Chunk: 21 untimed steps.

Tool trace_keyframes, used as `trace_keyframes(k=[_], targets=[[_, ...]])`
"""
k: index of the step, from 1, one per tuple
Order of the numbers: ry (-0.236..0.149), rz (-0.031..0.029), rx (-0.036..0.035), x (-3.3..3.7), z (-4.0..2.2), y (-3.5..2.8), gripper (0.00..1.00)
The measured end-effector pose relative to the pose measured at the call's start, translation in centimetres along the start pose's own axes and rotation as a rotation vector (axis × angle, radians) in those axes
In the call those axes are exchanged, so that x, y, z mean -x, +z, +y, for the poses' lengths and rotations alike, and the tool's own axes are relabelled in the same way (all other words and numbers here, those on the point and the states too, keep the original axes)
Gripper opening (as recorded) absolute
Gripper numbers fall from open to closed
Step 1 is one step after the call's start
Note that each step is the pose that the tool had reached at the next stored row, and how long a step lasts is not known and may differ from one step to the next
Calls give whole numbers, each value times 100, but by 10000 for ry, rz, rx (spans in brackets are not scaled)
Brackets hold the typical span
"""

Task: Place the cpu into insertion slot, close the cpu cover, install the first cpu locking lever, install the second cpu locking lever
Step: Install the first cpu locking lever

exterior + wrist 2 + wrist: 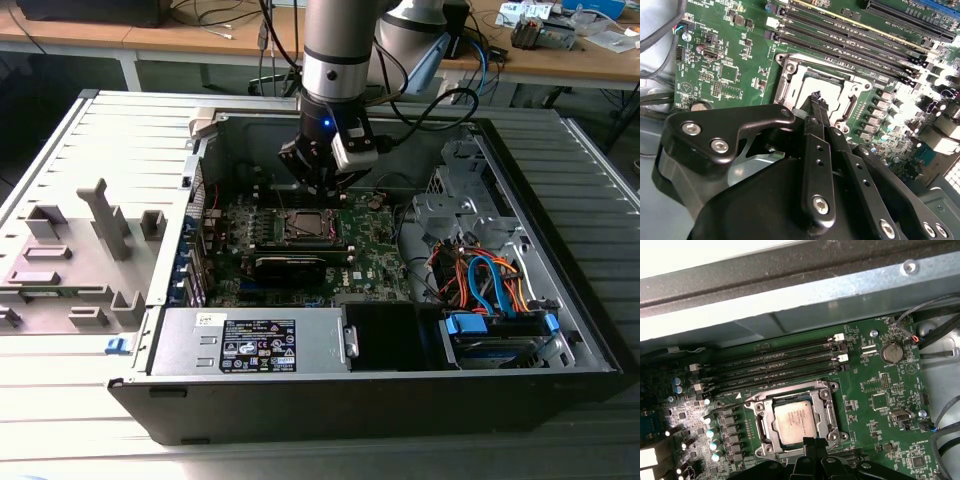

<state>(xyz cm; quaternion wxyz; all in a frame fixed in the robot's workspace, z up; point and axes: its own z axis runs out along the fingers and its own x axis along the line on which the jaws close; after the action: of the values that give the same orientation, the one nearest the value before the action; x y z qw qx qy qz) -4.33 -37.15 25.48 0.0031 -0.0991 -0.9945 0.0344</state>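
The cpu (796,421) lies flat in the insertion slot (304,223), showing as a pale square through the window of the cpu cover (823,401). The silver cpu cover (790,82) lies down over the socket. My gripper (816,96) hangs just above the socket's edge with its two black fingers (818,150) pressed together and nothing between them. In the first wrist view the gripper (812,442) tips meet the socket's near rim. In the exterior view the gripper (322,196) stands over the far side of the socket, inside the open computer case. Whether the locking levers are latched I cannot tell.
Memory slots (775,365) run beside the socket. A long black card (300,265) sits in front of it on the green motherboard (375,255). The case wall (790,295), power supply (250,342), drive bay with coloured cables (490,285) and a grey fixture tray (70,250) surround the work area.
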Motion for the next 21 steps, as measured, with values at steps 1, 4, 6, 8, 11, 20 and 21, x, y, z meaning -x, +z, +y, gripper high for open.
trace_keyframes(k=[1,4,6,8,11,20,21], targets=[[-14,-1,0,0,0,1,11],[-41,-3,0,0,0,2,11],[-56,-4,0,0,0,3,11],[-70,-5,0,0,0,3,11],[-94,-7,1,0,0,5,11],[-147,-11,-1,0,0,7,11],[-151,-10,0,0,0,7,11]])
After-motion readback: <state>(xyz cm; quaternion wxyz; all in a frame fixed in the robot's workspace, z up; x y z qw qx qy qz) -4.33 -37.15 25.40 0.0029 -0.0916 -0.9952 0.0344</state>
